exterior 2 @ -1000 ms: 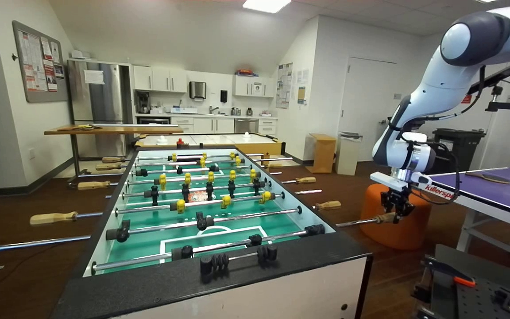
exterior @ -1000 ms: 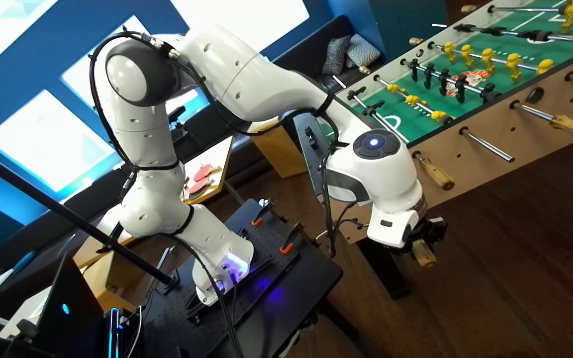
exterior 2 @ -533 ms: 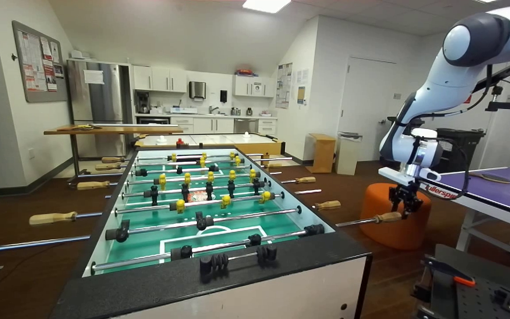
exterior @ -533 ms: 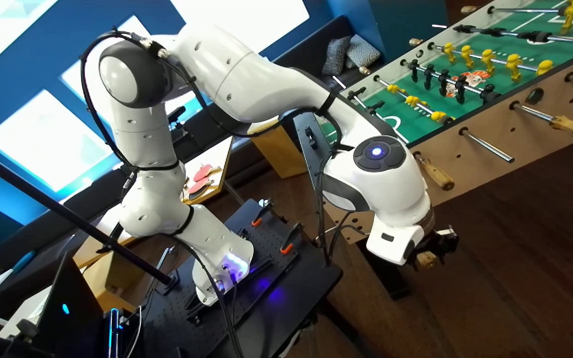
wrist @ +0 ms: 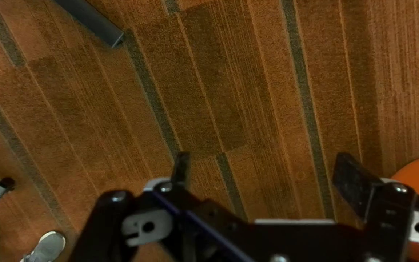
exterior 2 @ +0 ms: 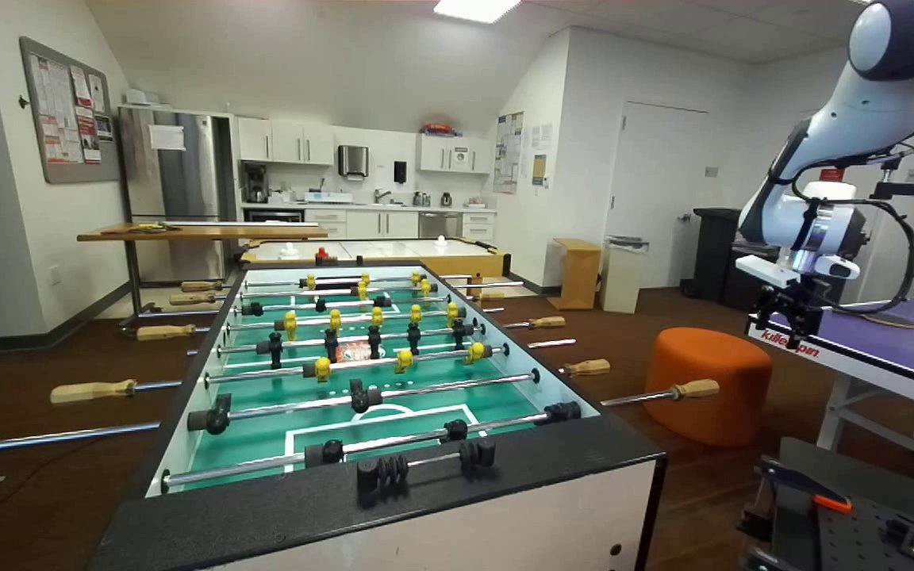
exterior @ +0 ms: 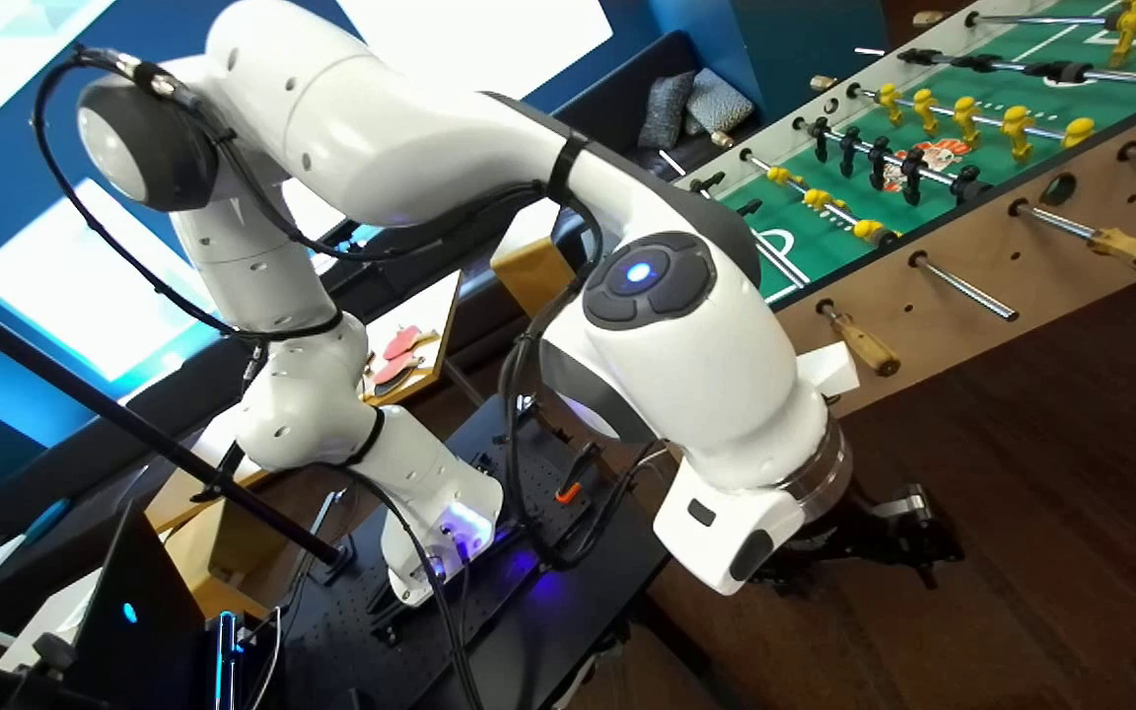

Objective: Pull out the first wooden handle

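The first wooden handle (exterior 2: 695, 389) ends the nearest metal rod, which stands far out from the side of the foosball table (exterior 2: 568, 515). Nothing touches this handle now. My gripper (exterior 2: 774, 333) hangs above it and off to the right in that exterior view, apart from it. Seen from the wrist, the gripper (wrist: 263, 158) is spread wide, with only the floor showing between its fingers (wrist: 355, 185). In an exterior view the dark gripper (exterior: 874, 547) is partly covered by the white wrist, and the handle is hidden behind the arm there.
A second wooden handle (exterior 2: 586, 367) sits further along the same side. Behind the first handle stands an orange stool (exterior 2: 707, 349). The purple ping-pong table (exterior 2: 901, 341) is beyond the gripper, and the black robot cart (exterior 2: 885, 484) is below.
The gripper was around the wooden handle's end a second ago. It has opened, let go and moved up and away from the table. The handle stays pulled out.
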`<state>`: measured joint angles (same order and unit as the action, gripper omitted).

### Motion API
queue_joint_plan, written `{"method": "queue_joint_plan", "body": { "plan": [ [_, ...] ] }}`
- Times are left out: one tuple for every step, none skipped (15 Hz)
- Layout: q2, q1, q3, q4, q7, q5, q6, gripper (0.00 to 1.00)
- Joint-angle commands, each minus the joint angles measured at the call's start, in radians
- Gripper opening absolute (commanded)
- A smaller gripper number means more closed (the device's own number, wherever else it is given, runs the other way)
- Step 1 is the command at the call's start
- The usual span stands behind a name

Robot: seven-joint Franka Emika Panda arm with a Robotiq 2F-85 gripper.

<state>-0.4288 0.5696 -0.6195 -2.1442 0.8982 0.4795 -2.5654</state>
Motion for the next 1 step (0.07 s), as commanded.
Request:
{"method": "queue_joint_plan", "body": {
  "plan": [
    [0.092,-0.070,-0.037,-0.057,0.102,-0.085,0.019,1.00]
  ]
}}
